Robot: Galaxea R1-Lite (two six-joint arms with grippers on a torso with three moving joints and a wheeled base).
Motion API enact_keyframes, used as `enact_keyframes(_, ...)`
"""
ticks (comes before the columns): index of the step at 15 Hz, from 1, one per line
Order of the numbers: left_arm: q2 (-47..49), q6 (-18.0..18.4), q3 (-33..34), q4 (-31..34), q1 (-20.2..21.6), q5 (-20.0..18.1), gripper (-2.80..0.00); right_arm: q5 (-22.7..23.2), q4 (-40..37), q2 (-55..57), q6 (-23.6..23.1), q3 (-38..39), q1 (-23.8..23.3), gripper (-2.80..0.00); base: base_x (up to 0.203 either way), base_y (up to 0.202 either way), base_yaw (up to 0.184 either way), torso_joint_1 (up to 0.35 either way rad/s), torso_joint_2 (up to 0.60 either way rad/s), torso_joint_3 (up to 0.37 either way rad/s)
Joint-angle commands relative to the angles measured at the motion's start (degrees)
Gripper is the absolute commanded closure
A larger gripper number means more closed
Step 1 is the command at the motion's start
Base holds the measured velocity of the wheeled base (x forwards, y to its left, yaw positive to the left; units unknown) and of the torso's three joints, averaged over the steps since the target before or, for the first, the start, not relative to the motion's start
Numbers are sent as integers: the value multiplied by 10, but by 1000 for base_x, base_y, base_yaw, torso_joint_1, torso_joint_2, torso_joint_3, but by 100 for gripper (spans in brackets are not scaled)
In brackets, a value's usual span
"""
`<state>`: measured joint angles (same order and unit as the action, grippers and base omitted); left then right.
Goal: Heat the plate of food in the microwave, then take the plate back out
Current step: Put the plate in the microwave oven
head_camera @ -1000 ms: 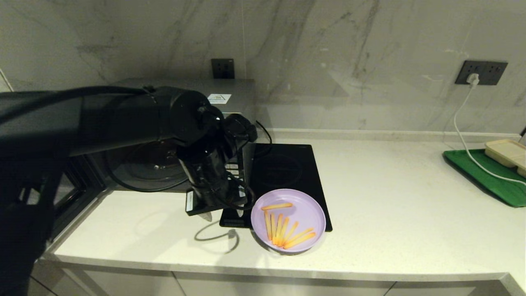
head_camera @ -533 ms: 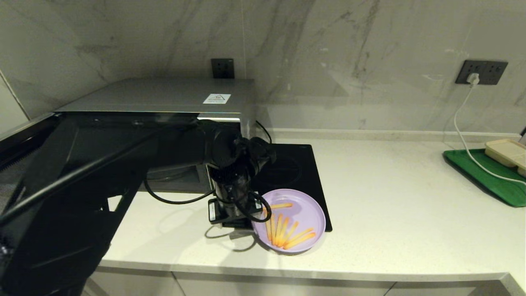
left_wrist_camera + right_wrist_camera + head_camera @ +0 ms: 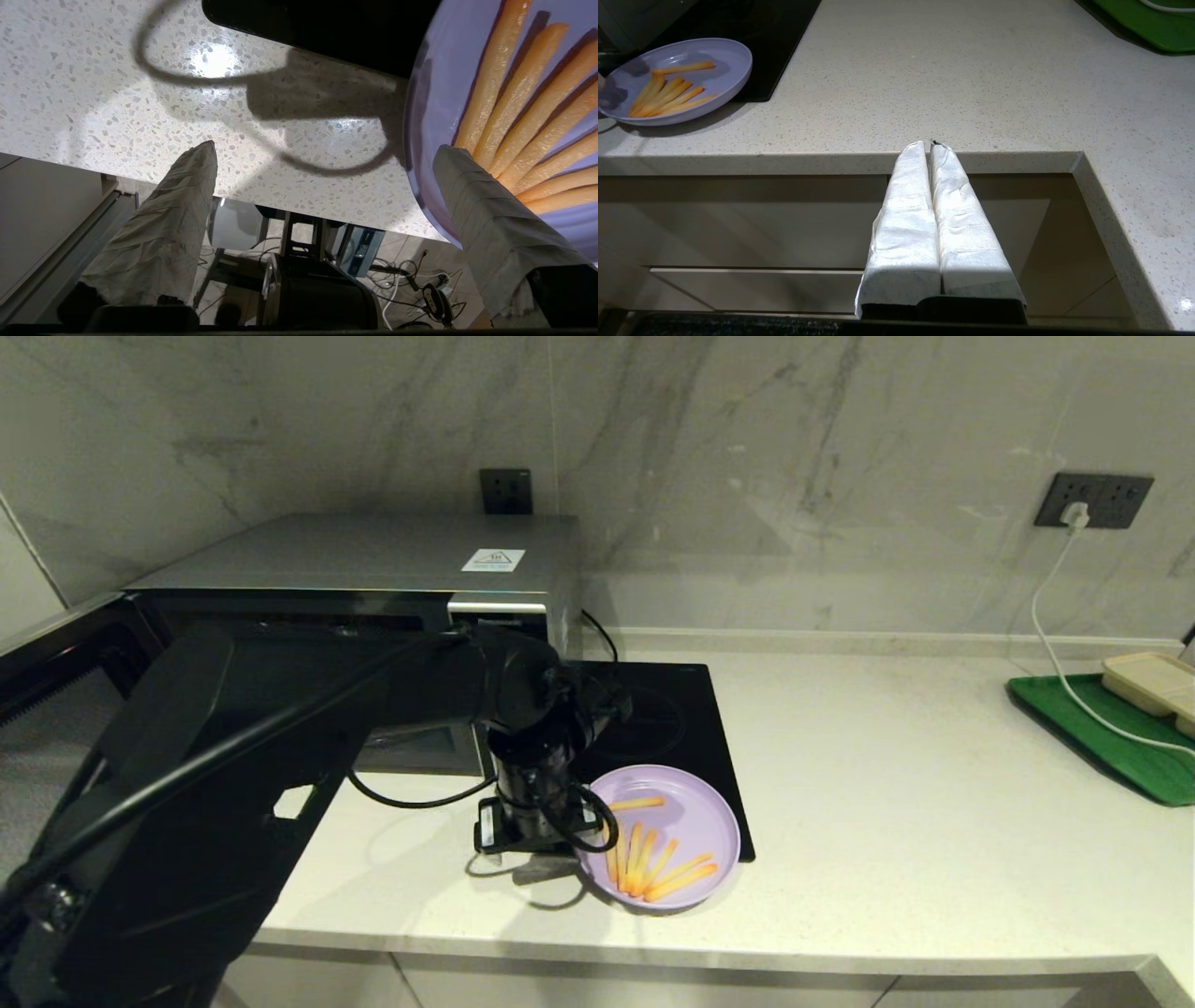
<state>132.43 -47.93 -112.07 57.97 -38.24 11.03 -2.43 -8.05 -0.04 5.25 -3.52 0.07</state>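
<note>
Two wide-spread fingers, left end effector (image 3: 322, 149) straddling plate of food (image 3: 434, 116) rim (right end effector (image 3: 930, 145) closed, parked)

The left arm (image 3: 280, 728) is matte black, thick and boxy near the base, narrowing to a round wrist. A black cable runs along its top and loops loosely around the wrist. A small white label sits on the wrist block. The left pincer (image 3: 322, 154) has two fingers (image 3: 159, 242) wrapped in creased grey-white cloth tape. The right pincer (image 3: 930, 145) wears the same pale wrapping on a black mount.
</note>
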Motion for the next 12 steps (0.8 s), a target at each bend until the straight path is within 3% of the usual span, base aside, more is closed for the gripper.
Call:
enact_keyframes(1, 13, -1, 0, 3, -6, 2, -280, 0, 0, 0, 0, 0, 0, 0, 0, 0, 0, 0, 0, 0)
enact_keyframes(8, 30, 8, 0, -12, -16, 17, -280, 0, 0, 0, 0, 0, 0, 0, 0, 0, 0, 0, 0, 0)
enact_keyframes(12, 23, 44, 0, -54, -16, 13, -280, 0, 0, 0, 0, 0, 0, 0, 0, 0, 0, 0, 0, 0)
